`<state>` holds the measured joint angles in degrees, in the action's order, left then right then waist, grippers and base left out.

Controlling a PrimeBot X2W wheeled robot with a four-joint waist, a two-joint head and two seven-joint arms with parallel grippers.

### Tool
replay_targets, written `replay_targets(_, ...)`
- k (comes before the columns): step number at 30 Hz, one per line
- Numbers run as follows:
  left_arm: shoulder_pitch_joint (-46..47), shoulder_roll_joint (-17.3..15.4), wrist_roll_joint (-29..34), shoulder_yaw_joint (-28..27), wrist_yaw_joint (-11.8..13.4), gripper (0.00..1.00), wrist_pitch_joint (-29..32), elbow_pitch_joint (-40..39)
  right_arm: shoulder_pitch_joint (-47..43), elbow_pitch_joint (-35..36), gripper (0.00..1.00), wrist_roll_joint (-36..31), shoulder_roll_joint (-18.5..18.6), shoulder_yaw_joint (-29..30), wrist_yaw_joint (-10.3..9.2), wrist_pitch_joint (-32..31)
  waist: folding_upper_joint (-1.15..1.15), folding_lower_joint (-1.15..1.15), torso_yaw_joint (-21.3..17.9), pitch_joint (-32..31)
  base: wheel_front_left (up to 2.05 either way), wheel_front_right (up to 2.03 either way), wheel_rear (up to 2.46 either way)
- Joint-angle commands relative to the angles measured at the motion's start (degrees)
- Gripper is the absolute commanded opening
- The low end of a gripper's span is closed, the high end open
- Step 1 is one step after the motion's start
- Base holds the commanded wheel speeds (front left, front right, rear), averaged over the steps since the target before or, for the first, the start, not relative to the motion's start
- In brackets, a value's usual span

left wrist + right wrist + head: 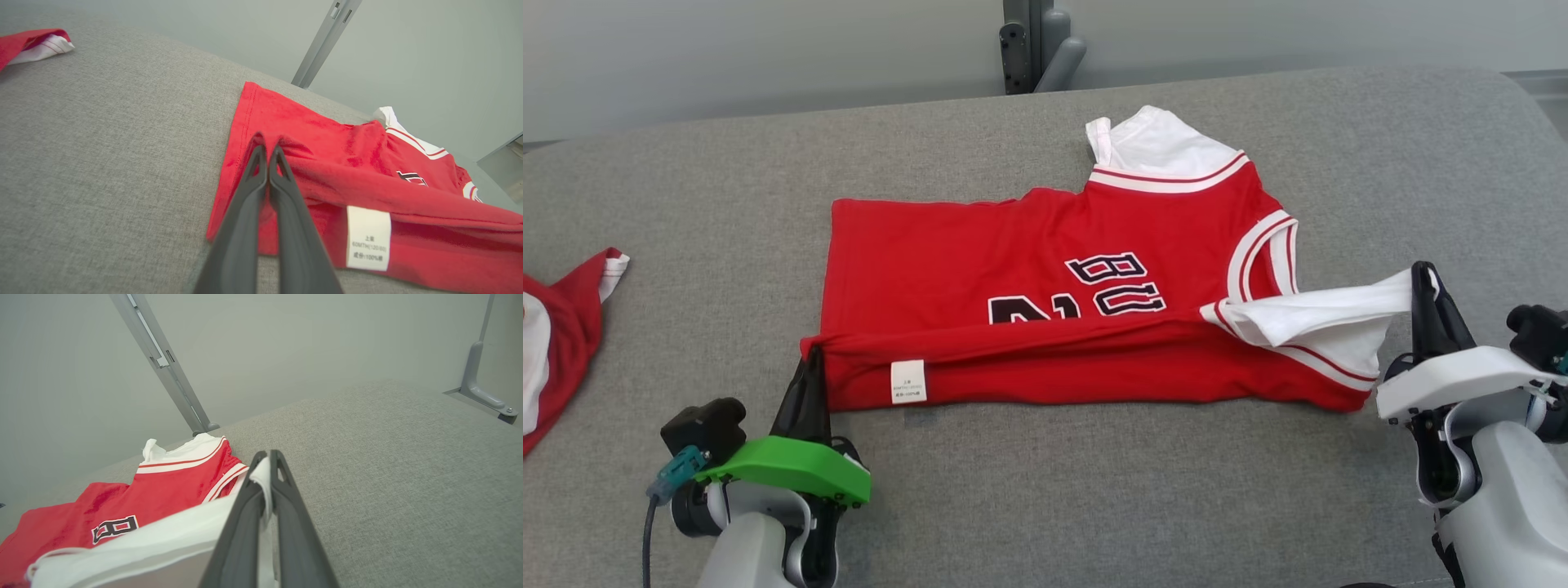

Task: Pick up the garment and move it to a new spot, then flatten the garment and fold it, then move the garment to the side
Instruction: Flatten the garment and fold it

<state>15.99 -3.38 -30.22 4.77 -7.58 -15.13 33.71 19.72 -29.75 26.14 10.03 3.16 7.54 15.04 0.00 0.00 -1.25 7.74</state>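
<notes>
The garment (1029, 269) is a small red jersey with white sleeves and black letters, lying sideways on the grey padded table (1029, 490). Its near long edge is folded up over the body, with a white label (907, 381) showing. My left gripper (810, 359) is shut on the red hem corner at the lower left; the left wrist view shows its fingertips pinching red cloth (286, 122). My right gripper (1425, 282) is shut on the white sleeve (1323, 314) at the right, which is stretched and lifted off the table. That white cloth (163, 543) runs between its fingers in the right wrist view.
Another red and white garment (560, 335) lies at the table's left edge. A grey metal post (1033, 45) stands behind the table's far edge. The table's rounded right end (1515, 106) lies beyond my right gripper.
</notes>
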Motion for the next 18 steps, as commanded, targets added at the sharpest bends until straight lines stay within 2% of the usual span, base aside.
replay_targets(1,1.44,-0.17,0.39,-0.1,0.19,0.0,0.0,0.35,1.33,-0.63,0.0,-0.4,0.5,-0.19,-0.1,0.2,0.0,0.0,0.37,1.27,0.0,0.0,0.0)
replay_targets(18,9.32,0.3,3.23,0.81,0.19,0.0,0.0,4.46,11.89,-7.79,0.0,-4.19,3.04,-4.27,-0.1,0.2,0.0,0.0,2.25,8.13,0.0,0.0,0.0)
